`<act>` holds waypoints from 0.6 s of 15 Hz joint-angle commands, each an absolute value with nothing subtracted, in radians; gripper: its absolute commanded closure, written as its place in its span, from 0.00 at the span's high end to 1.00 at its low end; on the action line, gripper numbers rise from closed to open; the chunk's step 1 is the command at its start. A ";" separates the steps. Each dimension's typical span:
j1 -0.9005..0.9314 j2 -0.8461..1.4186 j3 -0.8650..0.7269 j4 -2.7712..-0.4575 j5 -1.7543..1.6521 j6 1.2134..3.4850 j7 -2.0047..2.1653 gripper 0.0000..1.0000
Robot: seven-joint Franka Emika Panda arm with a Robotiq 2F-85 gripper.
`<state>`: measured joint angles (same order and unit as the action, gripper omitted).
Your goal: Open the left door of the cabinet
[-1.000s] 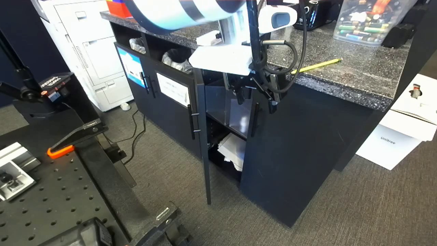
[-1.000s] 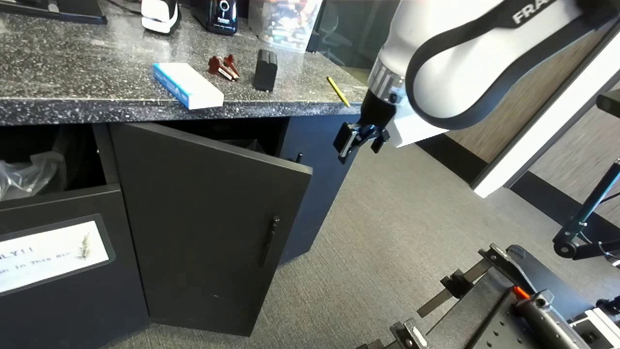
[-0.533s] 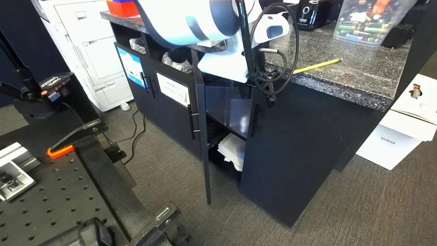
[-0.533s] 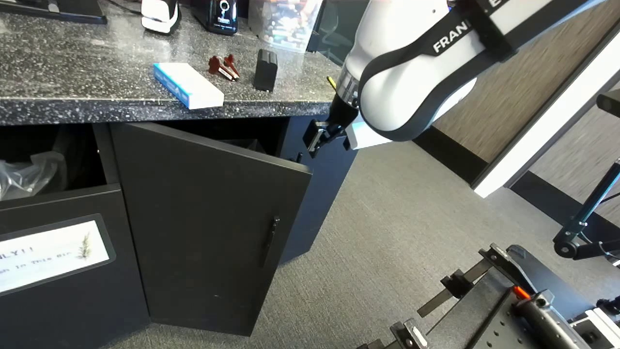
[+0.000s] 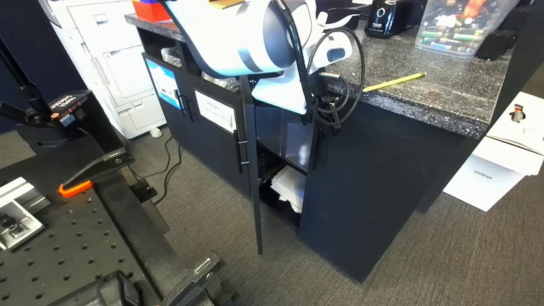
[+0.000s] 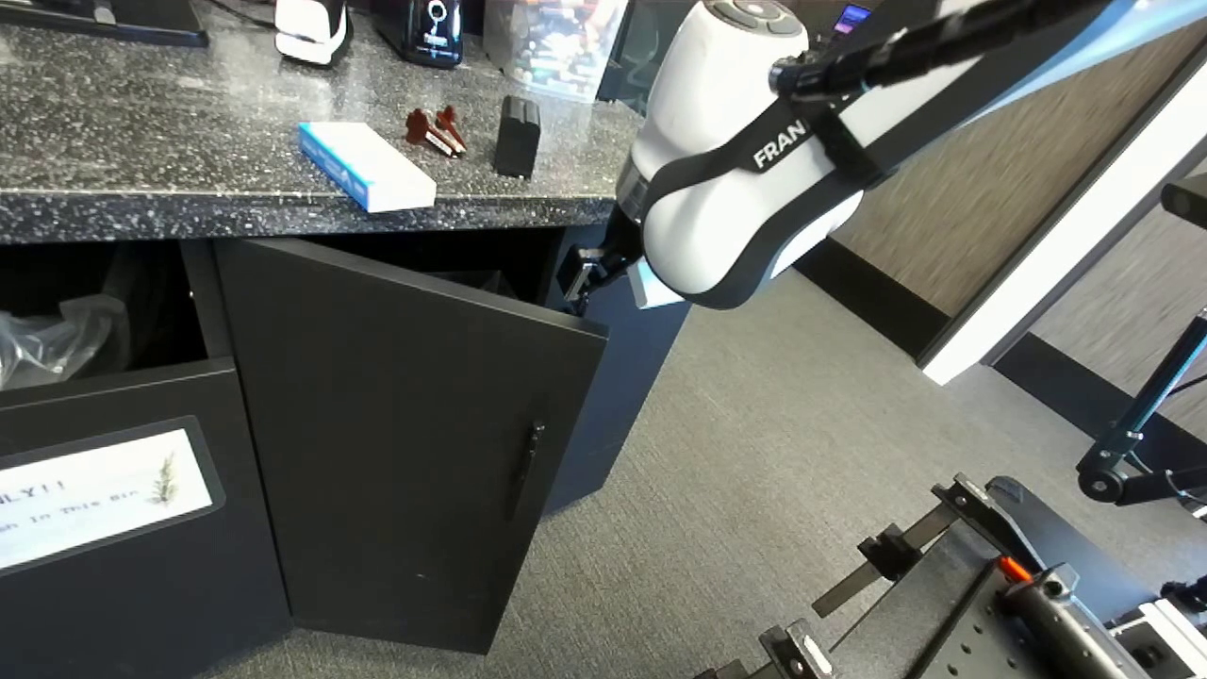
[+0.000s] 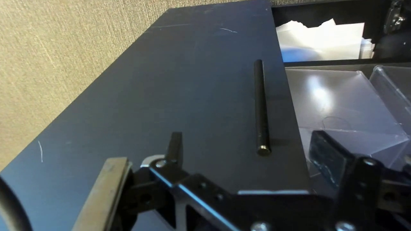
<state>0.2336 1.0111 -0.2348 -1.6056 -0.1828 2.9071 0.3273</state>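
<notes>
Holding my gripper (image 7: pixel 249 142), jaws apart, handle (image 7: pixel 260 99) at its twelve o'clock in wrist view, I judge left door (image 5: pixel 367 185) ajar: grasp, pull remain.

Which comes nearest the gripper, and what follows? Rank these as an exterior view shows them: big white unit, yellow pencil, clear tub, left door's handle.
1. Left door's handle: below and to the left of the gripper.
2. Yellow pencil: up and to the view's right.
3. Clear tub: beyond the pencil, at the view's upper right.
4. Big white unit: far over at the view's left.
</notes>
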 commanded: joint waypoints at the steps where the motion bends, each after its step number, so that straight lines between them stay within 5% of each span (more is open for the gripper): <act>1: 0.255 1.067 -0.261 -1.529 -0.143 2.918 0.332 1.00; 7: 0.218 1.143 -0.236 -1.433 -0.111 2.901 0.312 0.97; 8: 0.214 1.158 -0.233 -1.415 -0.107 2.898 0.310 0.90; 9: 0.208 1.172 -0.228 -1.397 -0.102 2.896 0.306 0.73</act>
<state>0.2269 1.1124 -0.2413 -1.4830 -0.1397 2.9068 0.3279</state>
